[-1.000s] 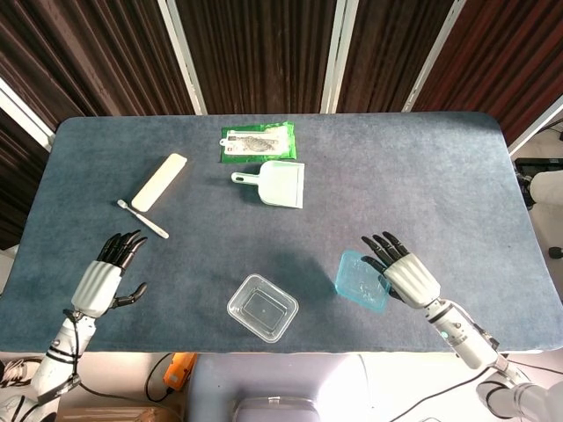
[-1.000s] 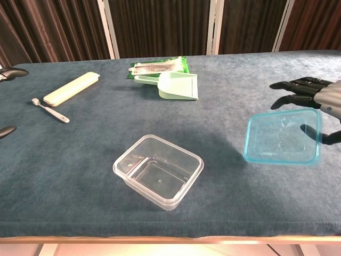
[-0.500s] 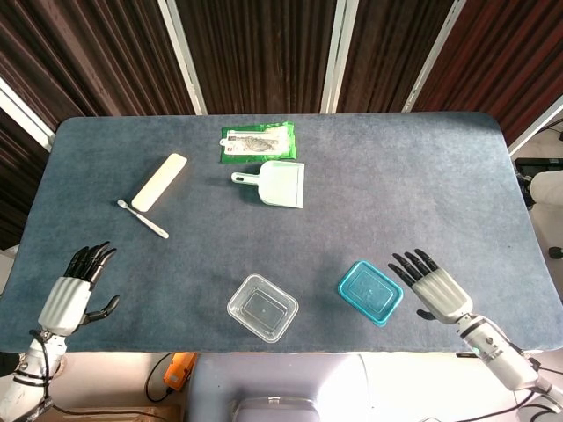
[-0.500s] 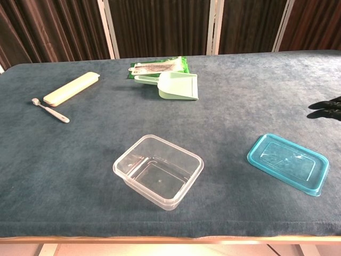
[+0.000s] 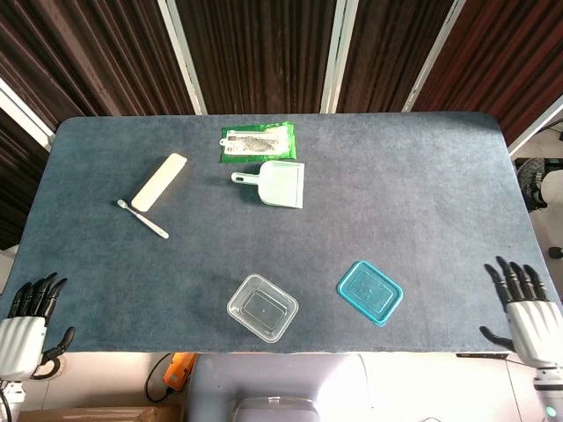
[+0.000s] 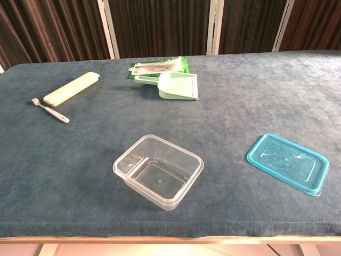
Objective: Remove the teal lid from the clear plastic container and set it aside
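Blue cloth covers the table; near its front edge the teal lid lies flat, probably light and flexible, best pinched by its rim, beside the clear container. Left hand and right hand hang off the front corners, fingers spread, holding nothing.

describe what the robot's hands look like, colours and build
In the head view, both the left hand and the right hand have black fingers on a pale silver-white ribbed back, with a black thumb at the side. They look like mirror images of each other. Cables near the wrists can be made out. The chest view shows neither hand.
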You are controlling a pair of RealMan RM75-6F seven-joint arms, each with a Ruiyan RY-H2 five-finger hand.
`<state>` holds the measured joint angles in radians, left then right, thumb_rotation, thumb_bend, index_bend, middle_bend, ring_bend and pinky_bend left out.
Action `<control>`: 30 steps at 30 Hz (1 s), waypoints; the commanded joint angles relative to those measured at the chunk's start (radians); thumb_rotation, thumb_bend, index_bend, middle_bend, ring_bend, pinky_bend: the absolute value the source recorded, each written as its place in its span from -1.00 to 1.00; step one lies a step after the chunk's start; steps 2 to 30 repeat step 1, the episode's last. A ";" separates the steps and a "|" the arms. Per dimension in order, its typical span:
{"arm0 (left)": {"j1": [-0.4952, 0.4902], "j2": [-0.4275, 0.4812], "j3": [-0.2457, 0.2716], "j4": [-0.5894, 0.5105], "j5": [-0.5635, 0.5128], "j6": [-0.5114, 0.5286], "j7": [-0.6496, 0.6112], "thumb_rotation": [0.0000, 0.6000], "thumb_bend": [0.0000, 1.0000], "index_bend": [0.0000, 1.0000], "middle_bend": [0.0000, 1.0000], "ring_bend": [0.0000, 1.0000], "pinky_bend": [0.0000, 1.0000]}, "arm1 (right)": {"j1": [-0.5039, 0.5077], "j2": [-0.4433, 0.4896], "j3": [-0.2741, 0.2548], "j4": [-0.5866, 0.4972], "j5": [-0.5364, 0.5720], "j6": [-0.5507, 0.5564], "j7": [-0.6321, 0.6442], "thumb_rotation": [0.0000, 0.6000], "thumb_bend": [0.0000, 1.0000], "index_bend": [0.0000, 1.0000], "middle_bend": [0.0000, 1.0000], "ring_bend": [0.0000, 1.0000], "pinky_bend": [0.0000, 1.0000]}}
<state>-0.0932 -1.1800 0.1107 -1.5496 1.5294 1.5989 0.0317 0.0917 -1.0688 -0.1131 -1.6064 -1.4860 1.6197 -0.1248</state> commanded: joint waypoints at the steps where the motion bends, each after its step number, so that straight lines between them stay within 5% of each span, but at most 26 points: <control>1: 0.009 -0.004 -0.001 0.006 0.015 -0.001 0.003 1.00 -0.31 -1.00 -1.00 -1.00 -1.00 | -0.035 0.010 0.038 -0.009 0.023 0.034 0.031 1.00 -0.78 -1.00 -1.00 -1.00 -1.00; 30: 0.009 -0.004 -0.001 0.006 0.015 -0.001 0.003 1.00 -0.31 -1.00 -1.00 -1.00 -1.00 | -0.035 0.010 0.038 -0.009 0.023 0.034 0.031 1.00 -0.78 -1.00 -1.00 -1.00 -1.00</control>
